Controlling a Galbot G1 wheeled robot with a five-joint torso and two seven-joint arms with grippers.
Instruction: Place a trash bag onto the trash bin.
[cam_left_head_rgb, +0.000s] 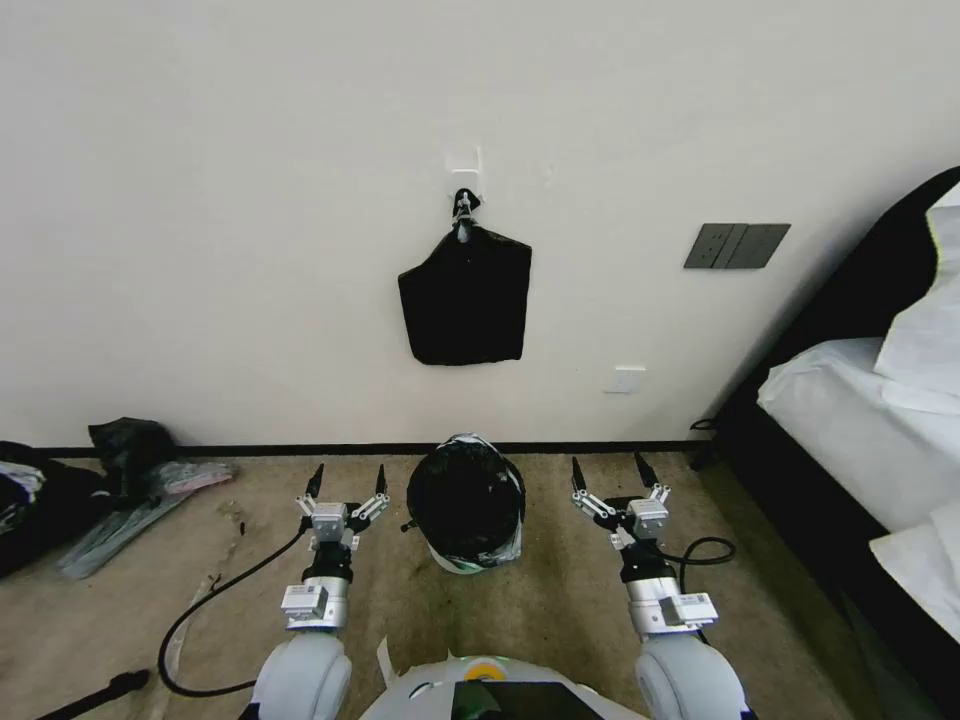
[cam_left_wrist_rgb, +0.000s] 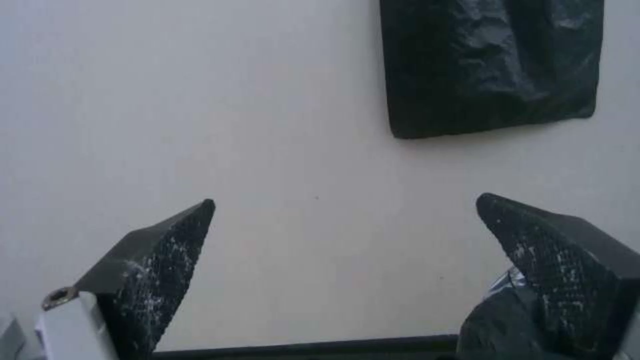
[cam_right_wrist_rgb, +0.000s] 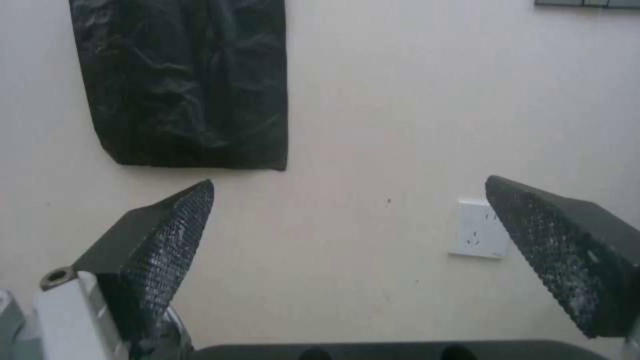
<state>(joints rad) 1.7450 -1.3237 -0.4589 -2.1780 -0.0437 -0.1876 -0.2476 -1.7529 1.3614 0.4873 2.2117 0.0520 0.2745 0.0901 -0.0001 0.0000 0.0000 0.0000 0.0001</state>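
Standing square to a pale wall (cam_left_head_rgb: 250, 200), the wheeled robot is facing the trash bin (cam_left_head_rgb: 455, 565), which is sitting on the carpet close to the skirting, directly ahead of its torso. A white-sheeted bed (cam_left_head_rgb: 850, 420) is lying well to the right of the bin, and a dark heap of cloth and grey plastic (cam_left_head_rgb: 60, 490) well to its left. A flat black pack (cam_left_head_rgb: 466, 295) is hanging from a hook on the wall straight above the bin. The trash bag (cam_left_head_rgb: 465, 495) is lining the bin, its glossy film filling the mouth and folding over the rim, with cream plastic showing only near the base. The left gripper (cam_left_head_rgb: 349, 472) is hovering just left of the bin and the right gripper (cam_left_head_rgb: 608, 462) just right of it, both with fingers spread wide and holding nothing. A small wall socket (cam_left_head_rgb: 627, 379) is sitting above and right of the bin. The bag appears nearly or fully seated; finishing well would mean checking that the film is overlapping the rim evenly all round and tucking any slack downward without snagging or tipping the light bin.
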